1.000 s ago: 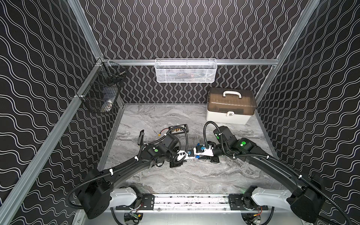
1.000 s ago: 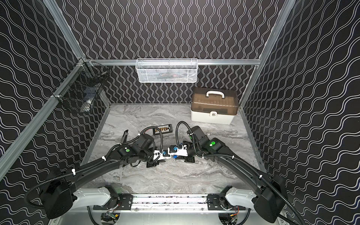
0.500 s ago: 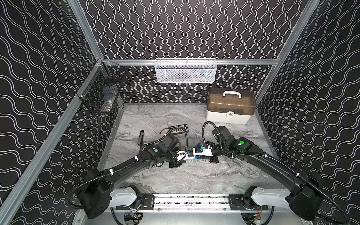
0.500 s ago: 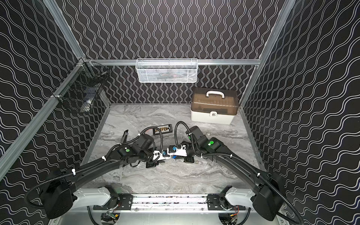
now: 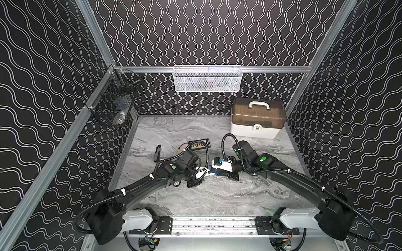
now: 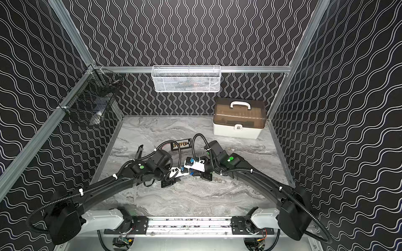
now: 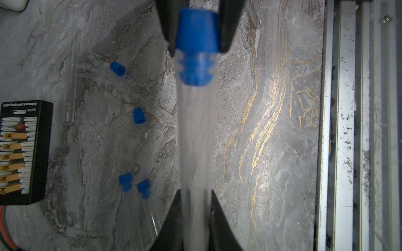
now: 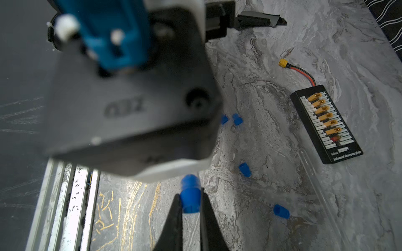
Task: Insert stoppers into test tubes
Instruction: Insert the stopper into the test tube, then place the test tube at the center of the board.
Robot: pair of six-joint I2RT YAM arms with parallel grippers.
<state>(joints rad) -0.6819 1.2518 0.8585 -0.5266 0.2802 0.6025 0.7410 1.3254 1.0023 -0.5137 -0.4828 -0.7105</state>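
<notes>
Closed and drawn nearer over the last second, the right gripper (image 8: 190, 196) is clamped on a blue stopper (image 7: 196, 32), whose ribbed stem is seen inside the mouth of the test tube (image 7: 195, 134) pinched by the left gripper (image 7: 194, 196). Tube and stopper are aligned on one axis between the facing jaws, above the tabletop (image 7: 272, 173), with loose stoppers (image 7: 138, 116) lying well aside.

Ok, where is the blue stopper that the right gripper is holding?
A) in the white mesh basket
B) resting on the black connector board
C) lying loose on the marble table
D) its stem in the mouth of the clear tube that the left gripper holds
D: in the left wrist view the right gripper pinches the stopper by its cap, and its ribbed stem sits inside the open end of the test tube clamped by the left gripper.
</notes>
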